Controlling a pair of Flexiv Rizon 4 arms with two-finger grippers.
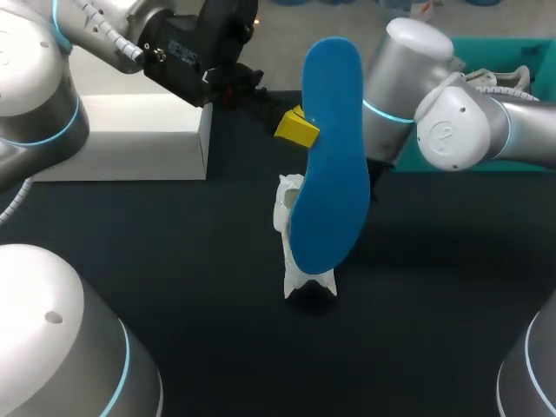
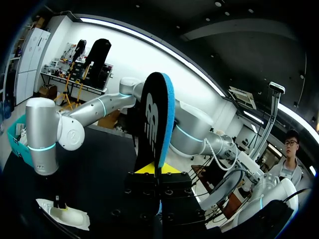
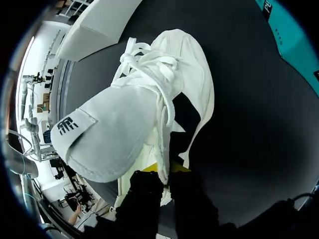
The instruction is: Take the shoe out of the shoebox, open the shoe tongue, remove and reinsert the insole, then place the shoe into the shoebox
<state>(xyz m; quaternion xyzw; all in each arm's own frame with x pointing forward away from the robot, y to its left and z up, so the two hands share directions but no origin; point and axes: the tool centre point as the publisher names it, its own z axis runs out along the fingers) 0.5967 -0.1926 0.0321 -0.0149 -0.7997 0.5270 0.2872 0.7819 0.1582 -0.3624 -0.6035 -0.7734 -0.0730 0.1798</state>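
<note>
- A white rectangular cardboard box (image 1: pixel 130 139) sits on the black table (image 1: pixel 174 261), far left.
- The left gripper (image 1: pixel 298 129) (image 2: pixel 159 172) is clenched on a blue foam insole (image 1: pixel 330 156) (image 2: pixel 157 119) and holds it upright in the air. The insole's black face is toward that wrist.
- A white lace-up fabric shoe (image 1: pixel 288 204) (image 3: pixel 149 99) lies flat on the table, partly hidden behind the insole, with its tongue folded outward.
- The right gripper (image 3: pixel 164 172) is pinched onto the shoe's collar edge.

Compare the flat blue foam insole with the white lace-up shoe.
The flat blue foam insole is thin and held upright in the air by the left gripper; the white lace-up shoe is bulky and lower, near the table, in the right gripper. Both are gripped.
</note>
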